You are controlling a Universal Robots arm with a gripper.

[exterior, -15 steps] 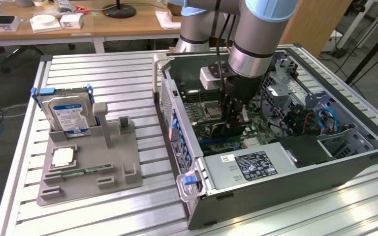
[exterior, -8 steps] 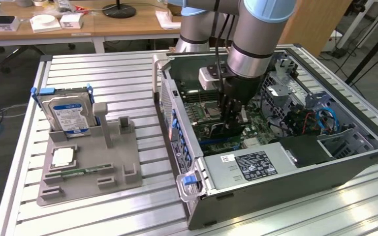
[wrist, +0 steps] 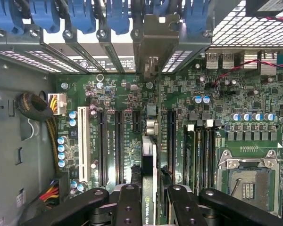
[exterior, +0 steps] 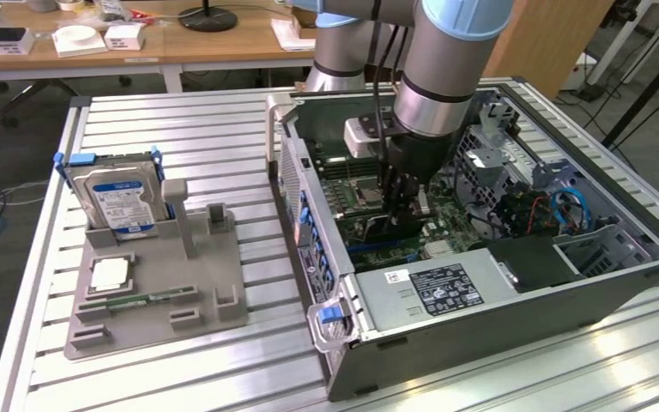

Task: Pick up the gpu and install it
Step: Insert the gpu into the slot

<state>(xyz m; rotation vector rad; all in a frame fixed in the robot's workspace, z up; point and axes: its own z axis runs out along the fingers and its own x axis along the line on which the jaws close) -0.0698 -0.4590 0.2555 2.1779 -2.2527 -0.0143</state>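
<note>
The gpu (wrist: 150, 141) is seen edge-on in the wrist view, a thin card standing upright over the motherboard's long black slots (wrist: 119, 141). Its silver end bracket (wrist: 155, 40) sits against the case's rear slot openings. My gripper (wrist: 151, 209) is shut on the card, with one black finger (wrist: 128, 207) on each side of it. In the exterior view the gripper (exterior: 404, 202) reaches straight down inside the open computer case (exterior: 467, 287), and the dark gpu (exterior: 398, 227) hangs below it at the motherboard.
Beside the case on the exterior view's left, a grey fixture (exterior: 158, 287) holds a silver hard drive (exterior: 117, 202), a small square chip (exterior: 110, 275) and a narrow memory stick (exterior: 141, 300). Blue slot latches (wrist: 80, 14), the CPU socket (wrist: 247, 181) and cable bundles (wrist: 37, 106) crowd the card.
</note>
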